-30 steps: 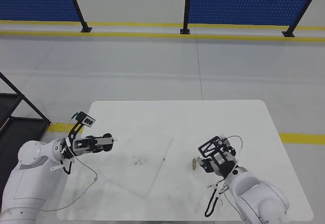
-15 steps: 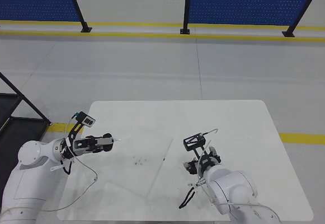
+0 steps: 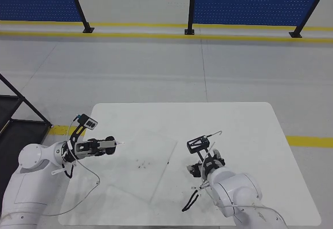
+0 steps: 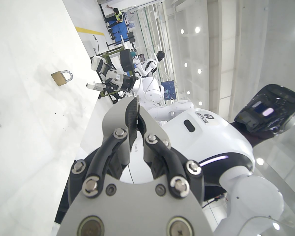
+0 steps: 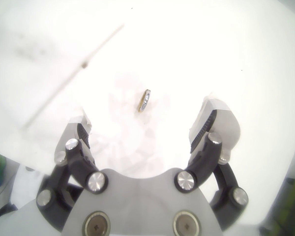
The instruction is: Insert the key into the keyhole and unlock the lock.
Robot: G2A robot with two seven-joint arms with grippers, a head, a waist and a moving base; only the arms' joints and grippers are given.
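Step in hand, by judgement: securing the lock [image 4: 61, 78] with the right arm, ahead of any insertion. Seems to stand upright on the counter [image 3: 241, 120], brass body with silver shackle, on bare surface near the edge of a thin pale sheet [image 3: 155, 149], well apart from the left arm. Low over that spot, right pincer [image 5: 147, 112], spread wide, lock ahead of and between the two pads [image 5: 202, 126], touched by neither. On the counter's other side, left pincer [image 4: 137, 104], pressed together and aimed across toward the lock, pinching a thin dark sliver [image 4: 138, 98], most likely the key, though too small to call for certain. Shackle closed, nothing inserted, so early in the task. Next move, as judged: bring the right pincer forward and down to bracket the brass body squarely, close across its narrow sides, then lift and turn to present the keyhole end to the left arm. Keyhole itself not to be made out. Needs care with so thin a body on a smooth top: likely to skid or tip under a lopsided squeeze.
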